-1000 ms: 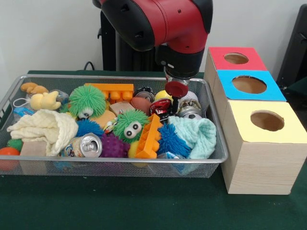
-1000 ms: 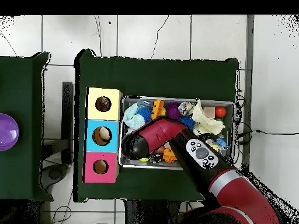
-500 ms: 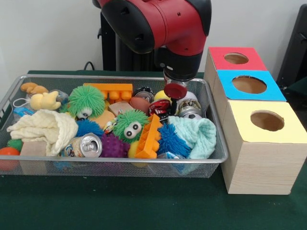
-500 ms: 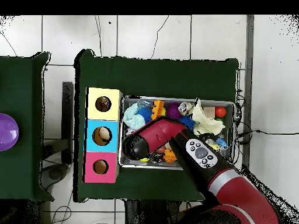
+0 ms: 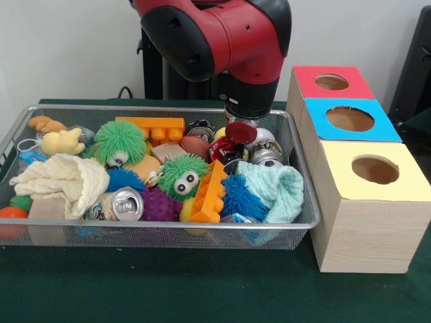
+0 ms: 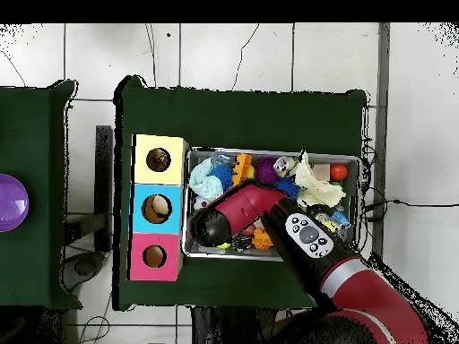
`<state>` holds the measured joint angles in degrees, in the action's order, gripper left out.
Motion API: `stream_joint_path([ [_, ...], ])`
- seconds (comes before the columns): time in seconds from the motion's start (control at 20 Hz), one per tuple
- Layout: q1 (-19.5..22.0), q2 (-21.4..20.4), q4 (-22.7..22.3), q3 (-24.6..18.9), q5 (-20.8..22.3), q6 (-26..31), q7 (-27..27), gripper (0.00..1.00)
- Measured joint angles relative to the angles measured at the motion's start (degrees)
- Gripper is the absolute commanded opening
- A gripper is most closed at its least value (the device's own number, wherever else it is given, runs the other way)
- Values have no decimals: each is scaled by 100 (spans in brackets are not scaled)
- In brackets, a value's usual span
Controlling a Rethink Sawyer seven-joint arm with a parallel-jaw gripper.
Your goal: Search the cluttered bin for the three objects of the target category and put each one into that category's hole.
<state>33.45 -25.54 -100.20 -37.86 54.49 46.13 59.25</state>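
Note:
The wire mesh bin is full of toys; it also shows in the overhead view. My gripper hangs under the red and black arm, low among shiny red and silver things at the bin's back right. The arm's wrist hides it from above. I cannot make out a whole snack packet. Bits of crinkly plastic show at the left end and under the mint mitten. The yellow-surrounded hole is in the nearest wooden box, also seen from above.
Blue-surrounded and red-surrounded holes lie behind the yellow one. In the bin: a silver can, green fuzzy toys, a purple spiky ball, orange bricks, a cream cloth.
The arm has come down and shifted slightly to the picture's left in the front view, bringing the gripper lower into the clutter at the bin's back right.

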Motion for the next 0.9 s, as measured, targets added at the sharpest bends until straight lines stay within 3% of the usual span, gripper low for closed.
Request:
stream_joint_path([
  [0.6,190,-60,-104,-57,-140,-104,0,0],
  [0.9,610,-639,-498,-360,-826,-95,0,0],
])
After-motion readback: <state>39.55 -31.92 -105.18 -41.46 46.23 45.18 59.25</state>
